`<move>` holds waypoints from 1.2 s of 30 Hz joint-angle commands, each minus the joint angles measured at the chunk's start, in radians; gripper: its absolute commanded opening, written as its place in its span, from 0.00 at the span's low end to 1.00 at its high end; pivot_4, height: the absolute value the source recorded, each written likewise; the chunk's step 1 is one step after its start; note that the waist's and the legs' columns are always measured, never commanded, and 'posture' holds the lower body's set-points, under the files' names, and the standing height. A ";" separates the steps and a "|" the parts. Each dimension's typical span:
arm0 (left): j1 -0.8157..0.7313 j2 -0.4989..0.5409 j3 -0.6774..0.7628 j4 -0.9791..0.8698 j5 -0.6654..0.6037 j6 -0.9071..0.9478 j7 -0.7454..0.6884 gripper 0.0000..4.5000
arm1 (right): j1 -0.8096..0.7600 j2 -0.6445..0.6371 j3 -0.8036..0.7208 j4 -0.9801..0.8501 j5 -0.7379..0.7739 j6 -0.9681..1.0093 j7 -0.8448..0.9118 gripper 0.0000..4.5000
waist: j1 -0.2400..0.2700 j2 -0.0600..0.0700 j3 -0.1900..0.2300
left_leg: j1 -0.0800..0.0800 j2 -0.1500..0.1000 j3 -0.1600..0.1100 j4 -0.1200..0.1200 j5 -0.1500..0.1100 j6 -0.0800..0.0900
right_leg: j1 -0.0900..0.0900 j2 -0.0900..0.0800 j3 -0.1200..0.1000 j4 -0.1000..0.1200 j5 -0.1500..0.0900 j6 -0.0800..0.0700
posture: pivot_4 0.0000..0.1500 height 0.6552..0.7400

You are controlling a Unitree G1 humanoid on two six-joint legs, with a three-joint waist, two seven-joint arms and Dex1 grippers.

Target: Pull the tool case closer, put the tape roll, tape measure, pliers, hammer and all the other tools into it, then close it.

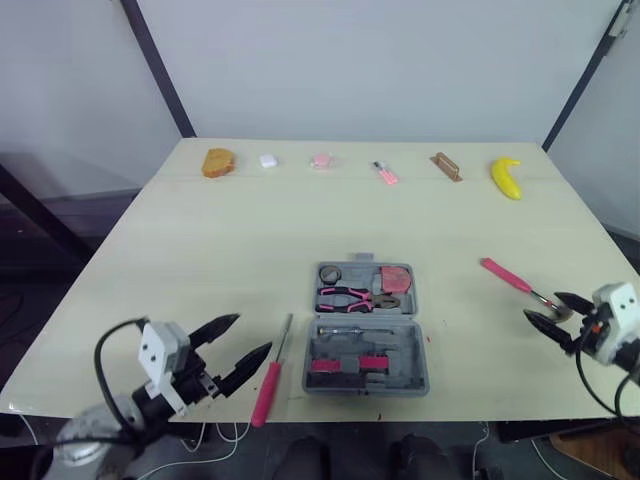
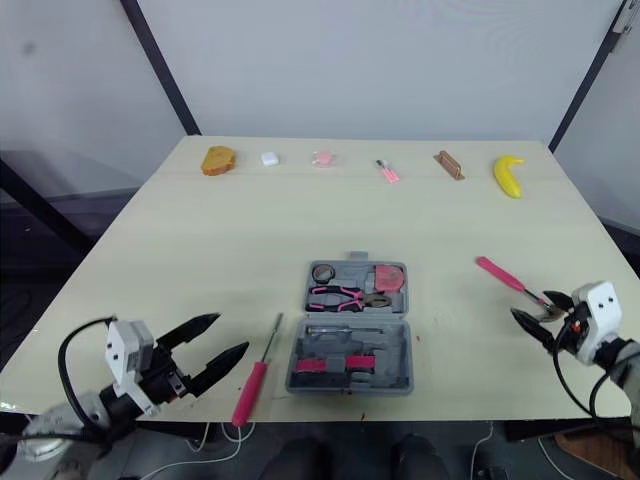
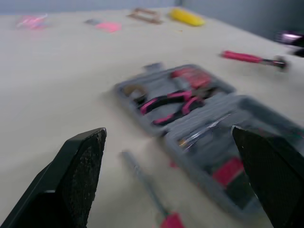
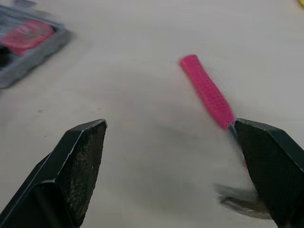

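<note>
Left gripper [image 1: 253, 333]: near left, over the table's near edge; the two black fingers are spread wide with nothing between them, pointing right towards the case.
Screwdriver [image 1: 272, 375]: just right of the left gripper and lying between it and the case. The pink handle is near, the shaft points far, and it is close to the case's left wall but apart from it.
Tool case [image 1: 400, 352]: grey, lying open and flat at the near middle of the table [image 1: 200, 250].
Far half of the case: the tape roll [image 1: 331, 272] at left, the pink tape measure [image 1: 396, 277] at right, and the pink-handled pliers [image 1: 355, 298] lying across just nearer.
Near half of the case: a slim metal tool [image 1: 345, 330] with pink and dark pieces below it, too small to name.
Hammer [image 1: 510, 278]: outside the case, well to its right. The pink handle points far-left and the head end lies at the right gripper's fingertips; I cannot tell whether it touches them.
Right gripper [image 1: 543, 307]: near right, fingers wide apart and gripping nothing.
Far row, left to right: an orange-brown bread piece [image 1: 219, 162], a white block [image 1: 268, 160], a pink lump [image 1: 321, 160], a small pink item [image 1: 385, 172], a brown wooden piece [image 1: 446, 166] and a banana [image 1: 507, 177].
</note>
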 commanded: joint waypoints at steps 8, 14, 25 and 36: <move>-0.150 0.175 -0.028 0.005 -0.127 0.049 -0.279 1.00 | -0.221 -0.104 0.163 0.191 -0.147 0.102 0.031 1.00 | -0.002 0.003 0.001 | -0.002 0.001 0.000 -0.001 0.000 0.000 | -0.001 0.001 0.000 -0.001 0.000 0.000 | 1.00 1.00; -0.232 0.240 -0.024 0.013 -0.188 0.110 -0.352 1.00 | -0.297 -0.129 0.224 0.246 -0.199 0.180 0.038 1.00 | -0.002 0.003 0.002 | -0.002 0.001 -0.001 -0.001 0.000 0.000 | -0.001 0.001 0.000 0.000 0.000 0.000 | 1.00 1.00; -0.316 0.212 -0.060 0.006 -0.201 0.156 -0.337 1.00 | -0.392 -0.097 0.321 0.352 -0.289 0.256 0.022 1.00 | -0.006 0.004 0.002 | -0.002 0.001 -0.002 -0.001 0.000 0.000 | -0.001 0.001 0.000 0.000 0.000 0.000 | 1.00 1.00; -0.310 0.193 -0.059 0.000 -0.189 0.145 -0.316 1.00 | -0.447 -0.082 0.341 0.405 -0.302 0.328 0.055 0.42 | -0.005 0.004 0.002 | -0.002 0.001 -0.002 -0.001 0.000 0.000 | -0.001 0.001 0.000 0.000 0.000 0.000 | 1.00 1.00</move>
